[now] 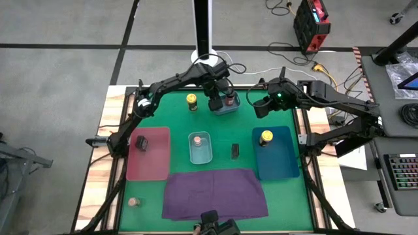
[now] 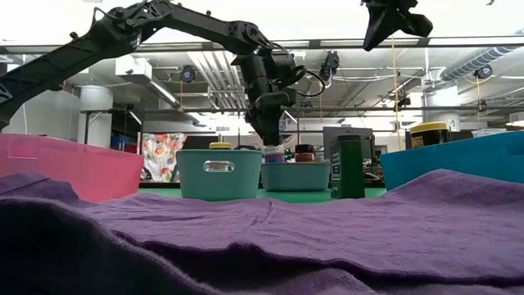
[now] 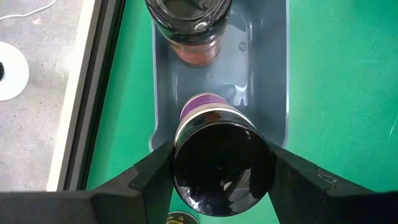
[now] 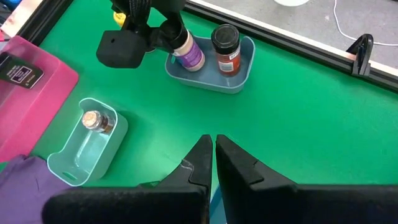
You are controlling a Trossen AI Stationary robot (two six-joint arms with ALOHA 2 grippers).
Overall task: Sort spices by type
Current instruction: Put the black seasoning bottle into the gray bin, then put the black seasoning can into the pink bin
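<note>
I see my left gripper (image 3: pixel 221 180) clamped on a dark-topped jar (image 3: pixel 221 168) with a purple label, tilted in the small grey-blue tray (image 4: pixel 239 78) near the tabletop's far edge. A second dark-lidded jar (image 4: pixel 225 48) stands upright just beside it, open green mat around. My right gripper (image 4: pixel 210 163), fingers together, hovers empty.

Grey floor (image 1: pixel 59 72) lying all around table, black tape lines (image 1: pixel 78 46) crossing it. Red box (image 1: pixel 311 23) with cables sitting at far side. Keyboard (image 1: pixel 401 173) resting on desk at right. Pipes (image 2: pixel 213 70) and ceiling lights hanging above room behind table.
</note>
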